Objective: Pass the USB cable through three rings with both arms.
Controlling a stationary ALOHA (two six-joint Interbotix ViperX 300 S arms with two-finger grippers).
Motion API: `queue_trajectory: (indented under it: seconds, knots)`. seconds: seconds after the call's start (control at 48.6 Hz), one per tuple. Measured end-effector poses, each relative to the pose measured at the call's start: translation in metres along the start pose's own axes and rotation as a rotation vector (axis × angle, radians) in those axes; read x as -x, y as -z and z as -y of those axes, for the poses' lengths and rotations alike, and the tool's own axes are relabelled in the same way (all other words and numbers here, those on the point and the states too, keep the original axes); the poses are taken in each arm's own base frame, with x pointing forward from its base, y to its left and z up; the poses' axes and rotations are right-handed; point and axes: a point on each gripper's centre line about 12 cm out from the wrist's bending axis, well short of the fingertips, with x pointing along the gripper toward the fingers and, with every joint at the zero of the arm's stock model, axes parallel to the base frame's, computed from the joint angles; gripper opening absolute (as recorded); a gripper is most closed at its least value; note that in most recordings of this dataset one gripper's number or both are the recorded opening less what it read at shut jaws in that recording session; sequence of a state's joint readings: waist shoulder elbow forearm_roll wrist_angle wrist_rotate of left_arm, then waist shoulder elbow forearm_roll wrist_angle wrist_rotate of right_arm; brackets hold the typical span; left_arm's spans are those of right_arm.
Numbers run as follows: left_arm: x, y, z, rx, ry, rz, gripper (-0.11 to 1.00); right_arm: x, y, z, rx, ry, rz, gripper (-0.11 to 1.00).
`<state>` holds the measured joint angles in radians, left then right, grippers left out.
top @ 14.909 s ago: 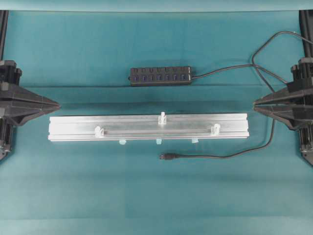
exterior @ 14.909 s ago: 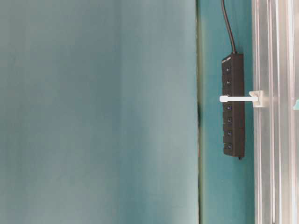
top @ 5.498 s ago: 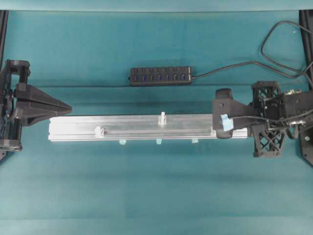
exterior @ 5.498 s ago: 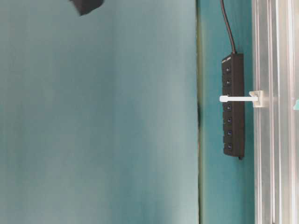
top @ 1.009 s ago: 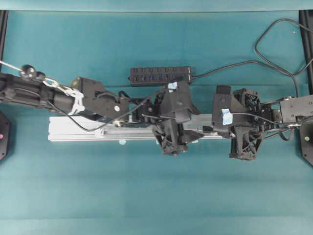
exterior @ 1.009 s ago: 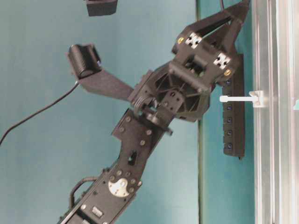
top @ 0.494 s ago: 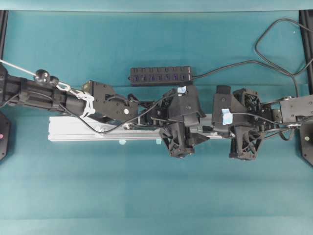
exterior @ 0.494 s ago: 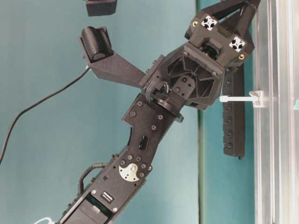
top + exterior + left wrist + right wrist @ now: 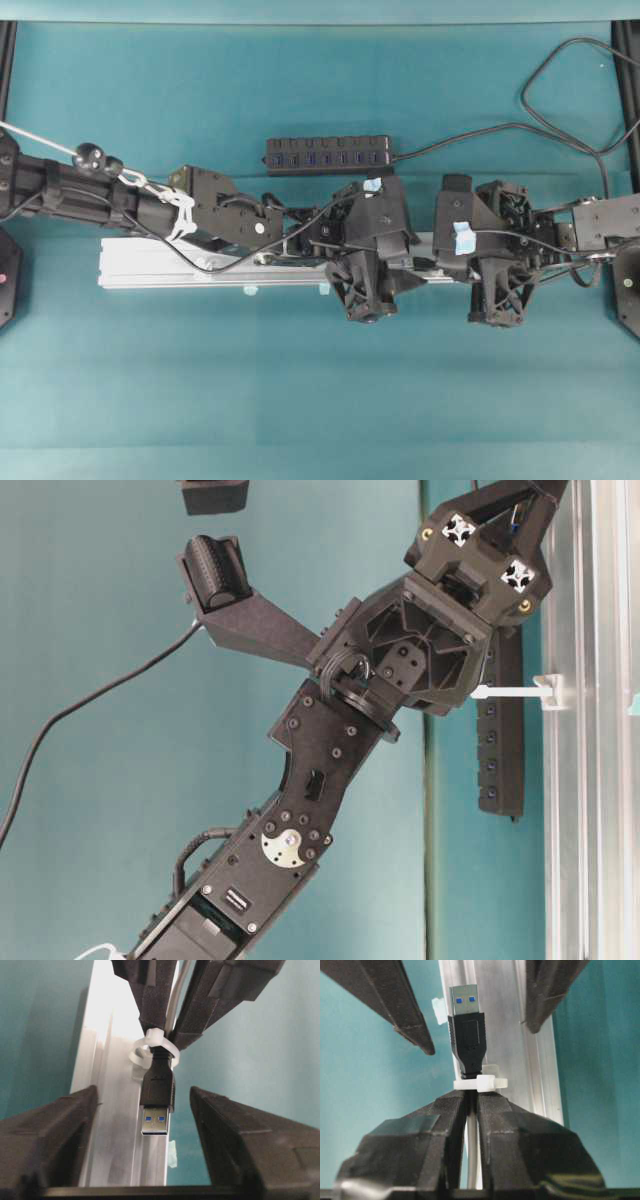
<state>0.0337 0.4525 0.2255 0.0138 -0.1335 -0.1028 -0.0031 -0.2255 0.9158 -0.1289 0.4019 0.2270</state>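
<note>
USB cable (image 9: 467, 1045): black plug with silver, blue-tongued tip, poking out through 1 white ring (image 9: 480, 1082) mounted on the aluminium rail (image 9: 200, 268); the cord behind the ring is pinched between the tips of the right gripper (image 9: 470, 1102), whose jaws are closed together on it. Left gripper (image 9: 142, 1110): jaws spread apart, 1 on each side of the plug, neither touching it in the wrist views. Both arms meet over the right half of the rail in the overhead view, left arm (image 9: 210, 210) reaching along it from the left, right arm (image 9: 560, 235) from the right. A 2nd ring (image 9: 510, 691) stands upright on the rail in the table-level view, just beside the left wrist. Black multi-port hub (image 9: 328, 154) lies on the teal table (image 9: 300, 380) beyond the rail, apart from it.
</note>
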Motion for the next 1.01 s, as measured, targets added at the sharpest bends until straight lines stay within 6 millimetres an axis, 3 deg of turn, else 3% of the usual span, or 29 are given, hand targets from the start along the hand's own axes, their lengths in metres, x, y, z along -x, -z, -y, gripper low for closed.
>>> queue_trajectory:
  seconds: [0.165,1.009]
  knots:
    - [0.0000,0.0001,0.0016,-0.002,0.003,0.000,0.22,0.0000,-0.0001,0.0013,-0.003,0.003,0.000,-0.05]
    - [-0.0002,-0.0021,0.0034,-0.037,0.006,0.004,0.21,0.0000,0.0000,0.0001,0.001,0.001,0.000,-0.05]
